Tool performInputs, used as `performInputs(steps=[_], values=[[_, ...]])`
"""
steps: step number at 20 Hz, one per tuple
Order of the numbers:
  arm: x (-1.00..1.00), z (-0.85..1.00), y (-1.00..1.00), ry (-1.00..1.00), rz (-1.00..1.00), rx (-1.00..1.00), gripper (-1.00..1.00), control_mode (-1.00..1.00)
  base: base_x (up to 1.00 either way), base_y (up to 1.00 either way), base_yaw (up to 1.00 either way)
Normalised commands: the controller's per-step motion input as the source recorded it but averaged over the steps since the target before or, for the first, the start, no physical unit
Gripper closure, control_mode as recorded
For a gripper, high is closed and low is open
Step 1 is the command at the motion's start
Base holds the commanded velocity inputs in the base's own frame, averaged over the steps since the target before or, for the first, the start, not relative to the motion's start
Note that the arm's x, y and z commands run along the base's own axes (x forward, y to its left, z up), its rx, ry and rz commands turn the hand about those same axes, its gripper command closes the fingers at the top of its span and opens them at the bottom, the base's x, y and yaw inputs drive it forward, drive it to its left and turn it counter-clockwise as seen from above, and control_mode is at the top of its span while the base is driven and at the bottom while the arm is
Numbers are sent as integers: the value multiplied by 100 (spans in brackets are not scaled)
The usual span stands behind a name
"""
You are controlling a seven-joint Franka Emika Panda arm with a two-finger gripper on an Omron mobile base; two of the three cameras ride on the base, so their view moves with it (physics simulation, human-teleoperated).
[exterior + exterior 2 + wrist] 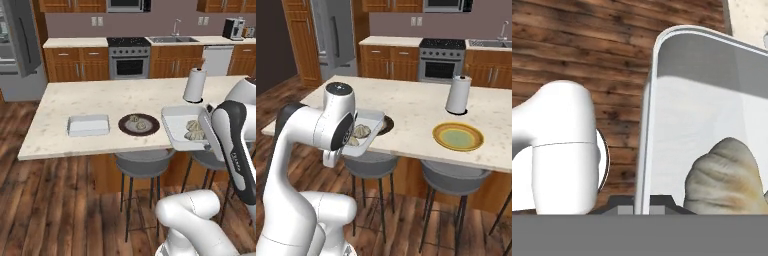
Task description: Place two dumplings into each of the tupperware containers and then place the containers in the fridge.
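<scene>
A: Start at the far left. What's there?
B: The fridge, well apart from the surface. On that surface, leftmost, one tray lies flat; it looks empty.

A: And beside it?
B: A dark plate just to its right, with two dumplings on it.

A: Then the second tray?
B: The held tray hangs past the surface's near edge, over a stool, with two more dumplings inside. The hand view shows one of them close against the tray's floor.

A: The fingers?
B: The fingers are clamped on that tray's rim, pressed nearly together.

A: Farther right?
B: A paper towel roll stands upright, with a yellow plate lying nearer the edge.
</scene>
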Motion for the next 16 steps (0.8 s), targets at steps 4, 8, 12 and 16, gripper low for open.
performInputs(steps=[4, 8, 12, 16], values=[[0, 0, 0, 0, 0, 0, 100, 100, 0, 100, 13], [0, 0, 0, 0, 0, 0, 100, 100, 0, 100, 12], [0, 0, 0, 0, 0, 0, 100, 100, 0, 100, 10], [0, 0, 0, 0, 0, 0, 100, 100, 6, 100, 9]])
